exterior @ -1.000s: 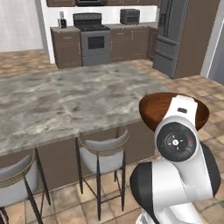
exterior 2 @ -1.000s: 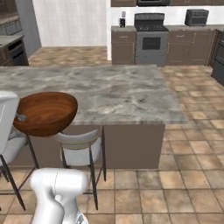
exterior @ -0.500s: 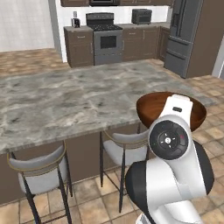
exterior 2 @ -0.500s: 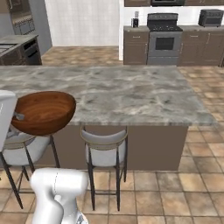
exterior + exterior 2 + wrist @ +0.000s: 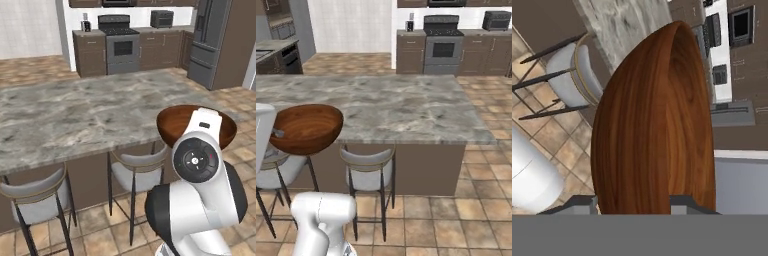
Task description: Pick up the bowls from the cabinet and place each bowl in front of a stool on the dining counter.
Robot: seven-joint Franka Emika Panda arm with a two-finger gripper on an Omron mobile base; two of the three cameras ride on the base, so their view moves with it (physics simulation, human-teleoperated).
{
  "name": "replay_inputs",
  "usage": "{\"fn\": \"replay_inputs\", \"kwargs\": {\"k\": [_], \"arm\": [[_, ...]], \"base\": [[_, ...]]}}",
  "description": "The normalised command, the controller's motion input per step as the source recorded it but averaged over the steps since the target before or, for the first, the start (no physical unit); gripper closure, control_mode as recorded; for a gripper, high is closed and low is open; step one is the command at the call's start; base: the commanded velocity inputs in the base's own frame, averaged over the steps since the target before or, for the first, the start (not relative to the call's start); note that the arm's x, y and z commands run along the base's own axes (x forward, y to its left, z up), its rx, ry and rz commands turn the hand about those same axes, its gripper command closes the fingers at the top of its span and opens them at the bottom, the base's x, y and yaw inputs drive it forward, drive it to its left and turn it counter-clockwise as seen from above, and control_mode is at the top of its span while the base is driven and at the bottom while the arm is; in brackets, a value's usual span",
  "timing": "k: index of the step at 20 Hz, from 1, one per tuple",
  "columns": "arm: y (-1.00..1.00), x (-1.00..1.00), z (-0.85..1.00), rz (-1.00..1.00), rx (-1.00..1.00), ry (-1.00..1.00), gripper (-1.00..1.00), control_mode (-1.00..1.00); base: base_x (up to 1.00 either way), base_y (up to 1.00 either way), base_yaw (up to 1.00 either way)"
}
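Note:
A glossy reddish-brown bowl (image 5: 172, 127) hangs in the air just off the near edge of the dining counter (image 5: 75, 115), at about the height of its top. My gripper (image 5: 637, 202) is shut on the bowl's rim, with the bowl (image 5: 657, 125) edge-on in the hand view. From the right base view the bowl (image 5: 306, 127) sits upright over the left stool (image 5: 276, 167), by the counter (image 5: 406, 105). The second stool (image 5: 368, 167) stands under the counter's edge to its right. The cabinet is out of view.
Two grey-seated stools (image 5: 135, 170) (image 5: 35, 192) are tucked under the counter's near side. Beyond the counter are a stove (image 5: 120, 42), brown drawer cabinets (image 5: 90, 52) and a dark fridge (image 5: 210, 40). Tiled floor (image 5: 481, 215) lies open to the right.
The base has driven on: the counter, stools and far kitchen have slid mostly to the right in both base views. The bowl stays in the gripper at the same height.

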Motion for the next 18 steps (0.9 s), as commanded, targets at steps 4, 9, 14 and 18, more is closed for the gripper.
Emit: {"fn": "replay_inputs", "kwargs": {"k": [4,9,14,18], "arm": [[0.0,0.0,0.0,0.0,0.0,0.0,1.0,1.0],[0.0,0.0,0.0,0.0,0.0,0.0,1.0,1.0],[0.0,0.0,0.0,0.0,0.0,0.0,1.0,1.0],[0.0,0.0,0.0,0.0,0.0,0.0,1.0,1.0]], "base": [[0.21,-0.53,0.0],[0.67,0.04,0.0],[0.68,0.3,0.0],[0.36,0.0,0.0]]}}
